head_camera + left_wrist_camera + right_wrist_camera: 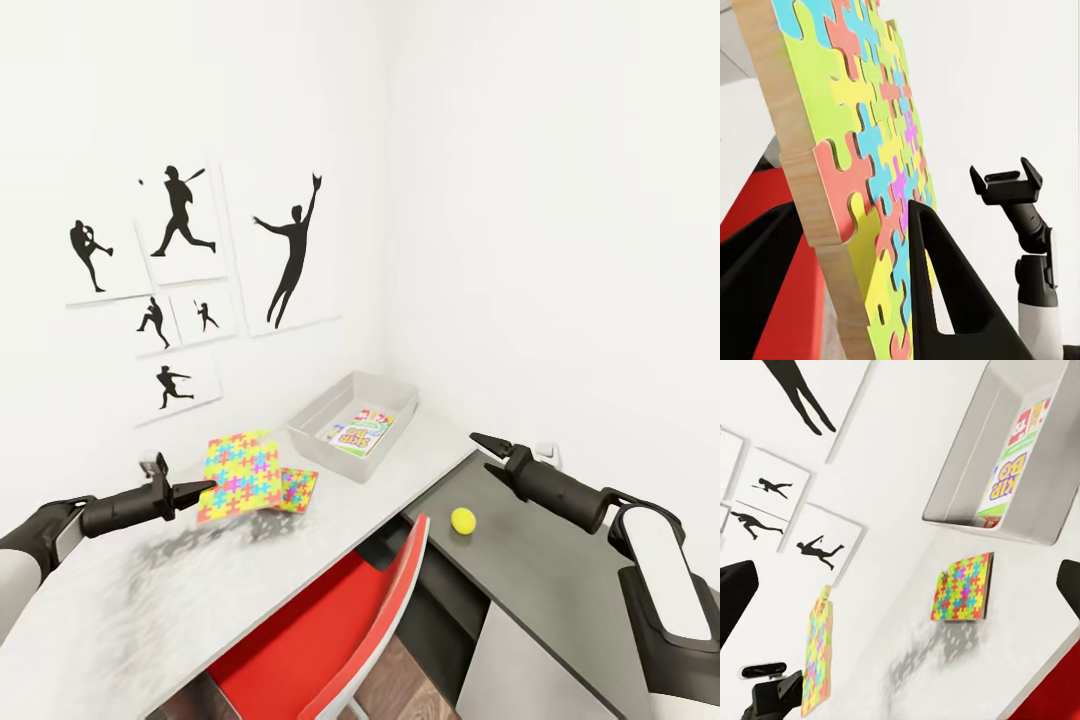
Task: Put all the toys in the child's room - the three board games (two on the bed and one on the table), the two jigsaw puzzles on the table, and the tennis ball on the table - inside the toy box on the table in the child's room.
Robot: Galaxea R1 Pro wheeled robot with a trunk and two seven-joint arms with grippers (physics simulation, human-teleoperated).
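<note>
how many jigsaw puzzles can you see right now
2. One jigsaw puzzle is held off the table in the left gripper; the smaller puzzle lies beside the toy box.

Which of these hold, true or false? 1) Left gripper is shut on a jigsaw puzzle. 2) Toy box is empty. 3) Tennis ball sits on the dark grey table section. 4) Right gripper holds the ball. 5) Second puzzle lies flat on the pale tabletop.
1) True: the left gripper is shut on the larger jigsaw puzzle, lifted off the table.
2) False: the toy box already holds a board game.
3) True: the tennis ball rests there.
4) False: the right gripper is open and holds nothing.
5) True: the smaller jigsaw puzzle lies flat beside the toy box.
</note>
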